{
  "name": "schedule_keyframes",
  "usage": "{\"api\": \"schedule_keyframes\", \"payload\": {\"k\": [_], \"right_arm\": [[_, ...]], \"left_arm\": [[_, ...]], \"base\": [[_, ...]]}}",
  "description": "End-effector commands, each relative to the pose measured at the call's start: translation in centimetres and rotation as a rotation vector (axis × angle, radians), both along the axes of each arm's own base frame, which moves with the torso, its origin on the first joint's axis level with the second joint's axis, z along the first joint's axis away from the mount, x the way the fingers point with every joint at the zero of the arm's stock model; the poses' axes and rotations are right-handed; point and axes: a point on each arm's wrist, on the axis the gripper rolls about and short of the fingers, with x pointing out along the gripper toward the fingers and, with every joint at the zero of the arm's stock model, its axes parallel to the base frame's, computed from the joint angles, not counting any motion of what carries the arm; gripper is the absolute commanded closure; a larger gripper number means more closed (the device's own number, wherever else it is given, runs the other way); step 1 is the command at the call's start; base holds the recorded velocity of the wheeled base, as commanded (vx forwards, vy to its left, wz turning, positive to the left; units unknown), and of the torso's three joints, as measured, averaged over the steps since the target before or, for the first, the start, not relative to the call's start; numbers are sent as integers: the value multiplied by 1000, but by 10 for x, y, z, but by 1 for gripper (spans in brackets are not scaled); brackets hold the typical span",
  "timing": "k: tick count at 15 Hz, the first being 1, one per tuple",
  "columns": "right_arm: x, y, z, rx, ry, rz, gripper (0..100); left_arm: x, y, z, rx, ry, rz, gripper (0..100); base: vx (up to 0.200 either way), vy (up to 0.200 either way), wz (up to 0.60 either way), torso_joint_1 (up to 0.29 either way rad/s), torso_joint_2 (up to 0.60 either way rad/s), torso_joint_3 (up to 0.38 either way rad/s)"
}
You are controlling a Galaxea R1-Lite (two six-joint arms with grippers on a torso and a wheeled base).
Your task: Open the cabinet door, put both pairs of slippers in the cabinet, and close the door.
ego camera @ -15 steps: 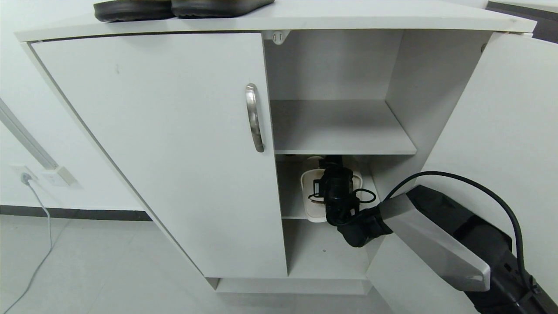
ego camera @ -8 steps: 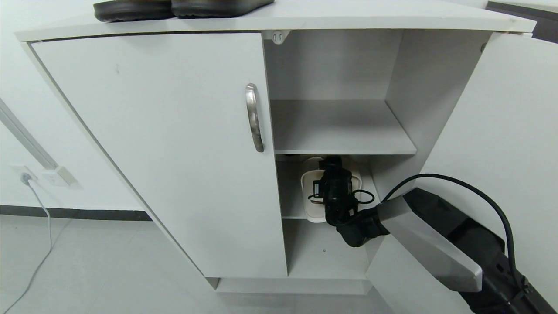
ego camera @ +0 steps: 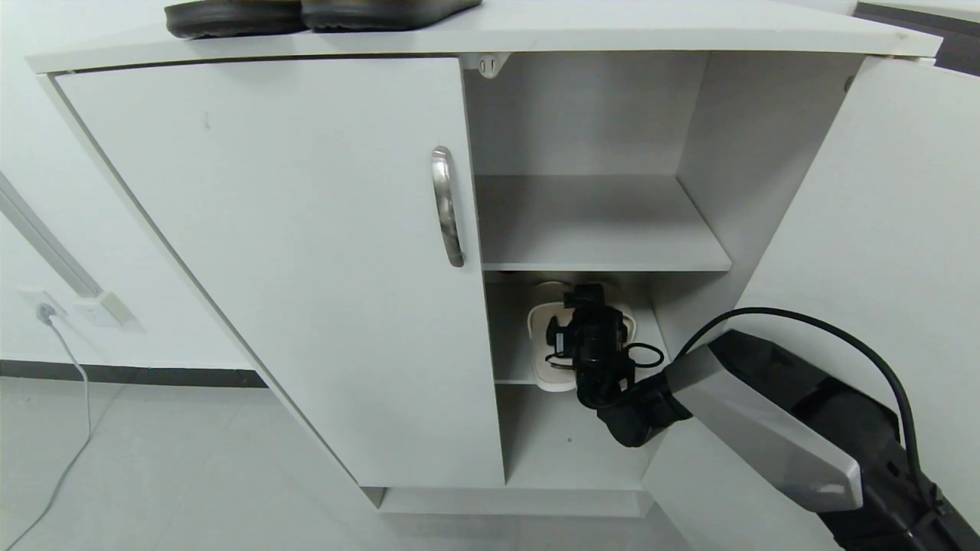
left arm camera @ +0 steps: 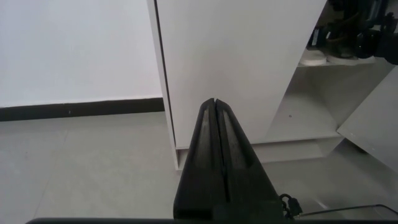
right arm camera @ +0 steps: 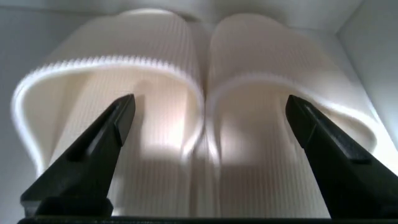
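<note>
The white cabinet [ego camera: 253, 252] has its left door shut and its right door [ego camera: 880, 252] swung wide open. A pair of white ribbed slippers [ego camera: 545, 360] [right arm camera: 205, 143] lies side by side on the lower inner shelf. My right gripper [ego camera: 586, 297] [right arm camera: 209, 104] is inside that compartment just over them, open, one finger on each outer side of the pair and not touching it. A pair of black slippers [ego camera: 306, 14] rests on the cabinet top. My left gripper [left arm camera: 214, 102] is shut and holds nothing, low above the floor in front of the cabinet.
A metal handle [ego camera: 447, 207] sits on the shut left door. The upper inner shelf [ego camera: 597, 222] is above my right arm. A wall socket with a grey cable [ego camera: 46, 312] is at the far left. Grey floor [left arm camera: 93, 162] spreads before the cabinet.
My right gripper has opened wide. The white slippers stay on the shelf. Nothing else moved.
</note>
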Motion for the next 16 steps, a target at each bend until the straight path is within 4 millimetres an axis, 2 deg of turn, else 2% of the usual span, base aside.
{"api": "schedule_keyframes", "payload": {"k": [1, 2, 3, 4, 7, 10, 12, 16], "right_arm": [[-23, -7, 24, 17, -26, 16, 0], [-30, -7, 26, 19, -29, 22, 0], [-49, -12, 32, 27, -39, 37, 0], [-58, -14, 33, 31, -45, 45, 0], [-112, -23, 33, 32, -43, 108, 0], [-152, -28, 31, 26, -31, 166, 0], [-166, -28, 26, 21, -25, 187, 0], [-168, -28, 25, 19, -23, 192, 0]], "left_arm": [[0, 0, 0, 1, 1, 0, 100], [0, 0, 0, 1, 1, 0, 100], [0, 0, 0, 1, 1, 2, 100], [0, 0, 0, 1, 1, 2, 100], [0, 0, 0, 2, 1, -1, 100], [0, 0, 0, 2, 1, -1, 100], [0, 0, 0, 1, 1, 0, 100], [0, 0, 0, -1, 2, -1, 100]], "base": [[0, 0, 0, 0, 0, 0], [0, 0, 0, 0, 0, 0], [0, 0, 0, 0, 0, 0], [0, 0, 0, 0, 0, 0], [0, 0, 0, 0, 0, 0], [0, 0, 0, 0, 0, 0], [0, 0, 0, 0, 0, 0], [0, 0, 0, 0, 0, 0]]}}
